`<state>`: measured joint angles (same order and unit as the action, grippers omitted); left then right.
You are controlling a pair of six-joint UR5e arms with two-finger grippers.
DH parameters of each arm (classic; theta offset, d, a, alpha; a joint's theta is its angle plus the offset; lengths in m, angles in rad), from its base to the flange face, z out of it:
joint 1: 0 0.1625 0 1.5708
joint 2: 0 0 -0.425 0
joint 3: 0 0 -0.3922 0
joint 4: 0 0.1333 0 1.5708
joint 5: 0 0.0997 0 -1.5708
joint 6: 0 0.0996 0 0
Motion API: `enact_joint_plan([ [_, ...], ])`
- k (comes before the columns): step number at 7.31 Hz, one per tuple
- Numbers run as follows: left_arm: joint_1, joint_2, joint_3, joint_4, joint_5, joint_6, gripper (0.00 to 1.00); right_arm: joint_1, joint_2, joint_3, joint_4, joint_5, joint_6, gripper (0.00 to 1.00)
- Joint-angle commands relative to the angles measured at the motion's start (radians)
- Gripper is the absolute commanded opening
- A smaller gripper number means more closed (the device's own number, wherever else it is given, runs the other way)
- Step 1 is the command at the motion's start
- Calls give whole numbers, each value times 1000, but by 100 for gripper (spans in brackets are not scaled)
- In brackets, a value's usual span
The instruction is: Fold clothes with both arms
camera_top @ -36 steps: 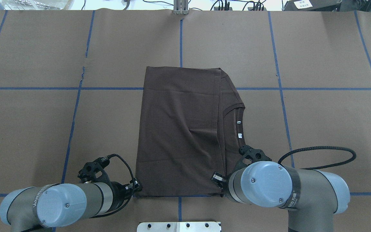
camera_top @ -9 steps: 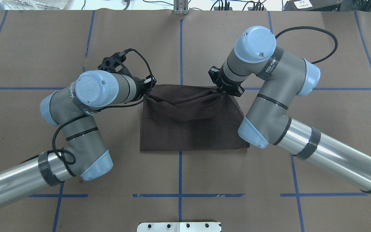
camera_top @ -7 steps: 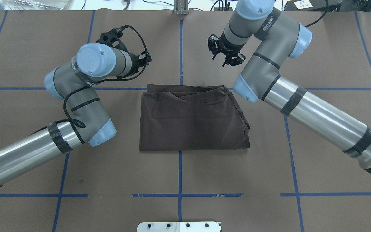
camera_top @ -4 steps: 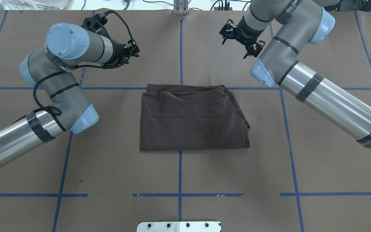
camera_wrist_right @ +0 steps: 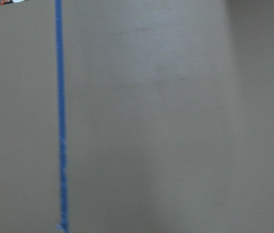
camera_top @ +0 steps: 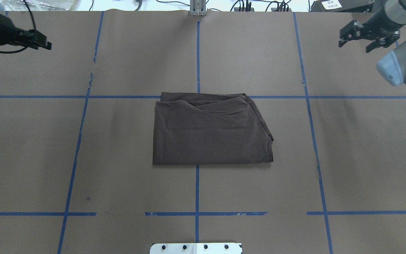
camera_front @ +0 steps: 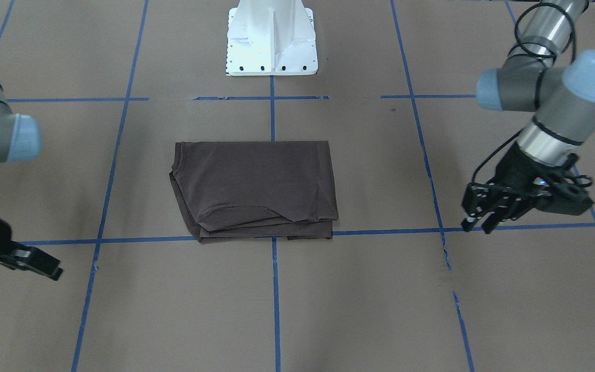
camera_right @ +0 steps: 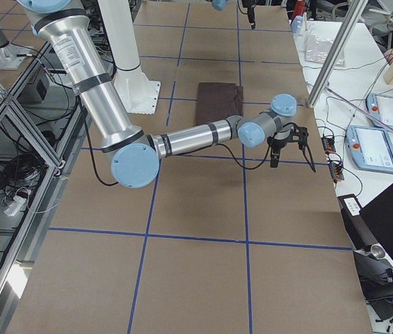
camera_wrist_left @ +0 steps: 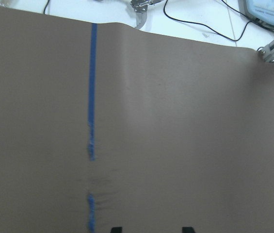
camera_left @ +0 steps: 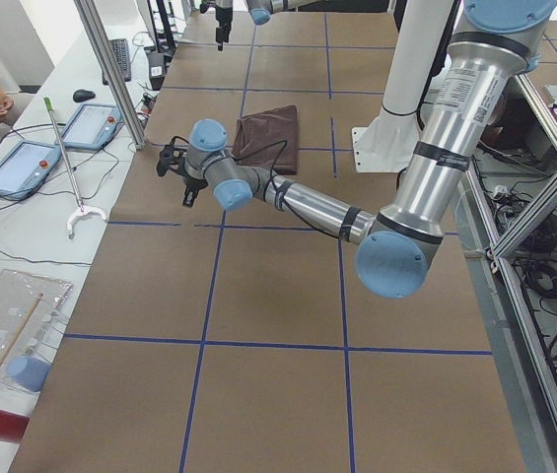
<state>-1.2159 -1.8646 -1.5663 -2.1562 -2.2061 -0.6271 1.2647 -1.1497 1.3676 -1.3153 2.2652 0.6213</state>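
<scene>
The dark brown T-shirt [camera_top: 210,130] lies folded into a flat rectangle at the table's middle, with its collar at the right edge; it also shows in the front view [camera_front: 256,188]. Neither gripper touches it. My left gripper [camera_top: 46,44] hangs open and empty over the far left of the table, well away from the shirt; the front view [camera_front: 475,226] shows its fingers apart. The left wrist view shows two fingertips [camera_wrist_left: 116,229] apart over bare paper. My right gripper [camera_top: 354,44] is open and empty over the far right.
The table is covered in brown paper with a blue tape grid [camera_top: 197,53]. The white pedestal base [camera_front: 271,41] stands at the near edge. A metal post [camera_left: 110,69] and tablets [camera_left: 91,123] stand at the far side.
Both arms laid the shirt's near edge over its far edge and let go. Since then both grippers have swung outward to the far corners, and the shirt lies still.
</scene>
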Motion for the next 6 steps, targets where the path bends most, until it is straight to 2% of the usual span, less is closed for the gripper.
enact_joint_plan([
  [1, -179, 94, 14, 126, -47, 461, 51, 163, -56, 31, -271, 17, -492, 100],
  [2, -232, 111, 15, 192, -50, 563, 52, 182, -86, 47, -280, 45, -509, 100],
  [4, -272, 97, 43, 321, -56, 609, 53, 179, -113, 67, -275, 57, -505, 100],
  [5, -298, 97, 61, 367, -149, 609, 56, 180, -120, 80, -283, 57, -505, 100],
  [6, -309, 94, 84, 384, -165, 612, 56, 180, -140, 91, -280, 54, -505, 100],
])
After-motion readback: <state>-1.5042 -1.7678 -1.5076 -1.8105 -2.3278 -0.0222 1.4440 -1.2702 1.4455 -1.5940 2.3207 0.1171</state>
